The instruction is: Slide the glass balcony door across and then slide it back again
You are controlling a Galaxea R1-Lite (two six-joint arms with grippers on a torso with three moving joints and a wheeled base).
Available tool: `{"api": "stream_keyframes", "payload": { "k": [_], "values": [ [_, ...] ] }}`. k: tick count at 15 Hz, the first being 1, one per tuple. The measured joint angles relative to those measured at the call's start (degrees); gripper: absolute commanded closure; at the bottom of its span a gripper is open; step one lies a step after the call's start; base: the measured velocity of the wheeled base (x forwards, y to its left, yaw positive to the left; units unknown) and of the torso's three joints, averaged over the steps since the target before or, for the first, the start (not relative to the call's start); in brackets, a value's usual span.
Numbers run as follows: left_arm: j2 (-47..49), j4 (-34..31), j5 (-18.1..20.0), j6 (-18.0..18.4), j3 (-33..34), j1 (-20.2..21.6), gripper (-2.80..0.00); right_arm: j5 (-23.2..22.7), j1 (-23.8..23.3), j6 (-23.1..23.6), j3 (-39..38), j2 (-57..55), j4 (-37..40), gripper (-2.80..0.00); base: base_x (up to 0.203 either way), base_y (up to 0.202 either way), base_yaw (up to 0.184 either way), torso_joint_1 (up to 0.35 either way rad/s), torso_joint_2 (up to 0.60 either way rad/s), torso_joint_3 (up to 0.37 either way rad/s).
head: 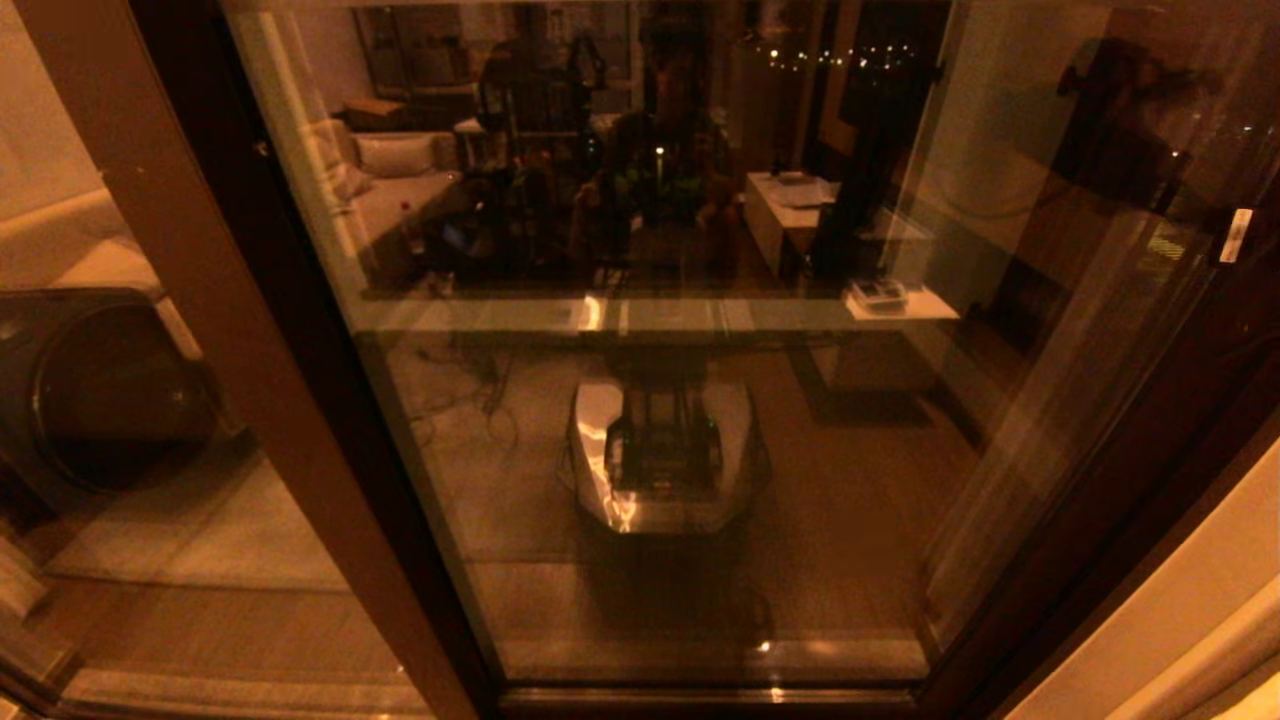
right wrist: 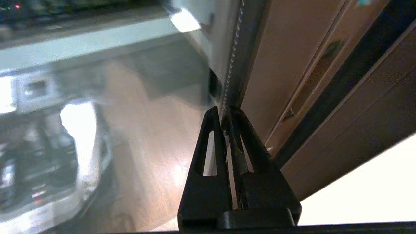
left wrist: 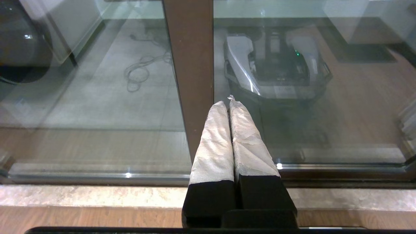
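The glass balcony door (head: 700,560) fills the middle of the head view as a tall reflective pane in a dark frame. Its right stile (right wrist: 273,65) carries a narrow recessed handle slot (right wrist: 308,81) and a small screw (right wrist: 290,113). My right gripper (right wrist: 225,112) is shut, with its black tips at the seam between the glass and that stile, a short way from the slot. My left gripper (left wrist: 228,102) is shut, with white-wrapped fingers low before the glass, just right of a plain lighter-brown stile (left wrist: 191,65). Neither gripper shows in the head view.
The fixed panel's lighter-brown stile (head: 230,330) slants across the left. Behind its glass sits a dark round-fronted machine (head: 100,390). A stone sill (left wrist: 97,196) and the door track (left wrist: 325,169) run along the floor. A pale wall (head: 1180,620) borders the right.
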State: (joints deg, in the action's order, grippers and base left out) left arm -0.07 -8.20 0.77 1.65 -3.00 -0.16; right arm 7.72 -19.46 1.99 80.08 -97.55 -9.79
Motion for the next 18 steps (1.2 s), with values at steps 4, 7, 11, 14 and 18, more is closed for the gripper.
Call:
{"api": "stream_keyframes", "payload": {
  "k": [4, 7, 11, 14, 18],
  "values": [
    [0.0, 0.0, 0.0, 0.0, 0.0, 0.0, 0.00, -11.7, 0.3, -1.0, -6.8, 8.7, 1.9, 0.00, 0.000, 0.000, 0.000, 0.000, 0.00, 0.000],
    [0.0, 0.0, 0.0, 0.0, 0.0, 0.0, 0.00, -24.1, 1.9, -4.8, -10.2, 18.1, 8.0, 0.00, 0.000, 0.000, 0.000, 0.000, 0.00, 0.000],
    [0.0, 0.0, 0.0, 0.0, 0.0, 0.0, 0.00, -36.0, 4.2, -8.9, -11.7, 31.0, 20.5, 0.00, 0.000, 0.000, 0.000, 0.000, 0.00, 0.000],
    [0.0, 0.0, 0.0, 0.0, 0.0, 0.0, 0.00, -41.5, 5.1, -10.3, -14.7, 42.5, 29.0, 0.00, 0.000, 0.000, 0.000, 0.000, 0.00, 0.000],
    [0.0, 0.0, 0.0, 0.0, 0.0, 0.0, 0.00, -51.3, 8.8, -12.4, -14.0, 57.5, 46.6, 0.00, 0.000, 0.000, 0.000, 0.000, 0.00, 0.000]
  ]
}}
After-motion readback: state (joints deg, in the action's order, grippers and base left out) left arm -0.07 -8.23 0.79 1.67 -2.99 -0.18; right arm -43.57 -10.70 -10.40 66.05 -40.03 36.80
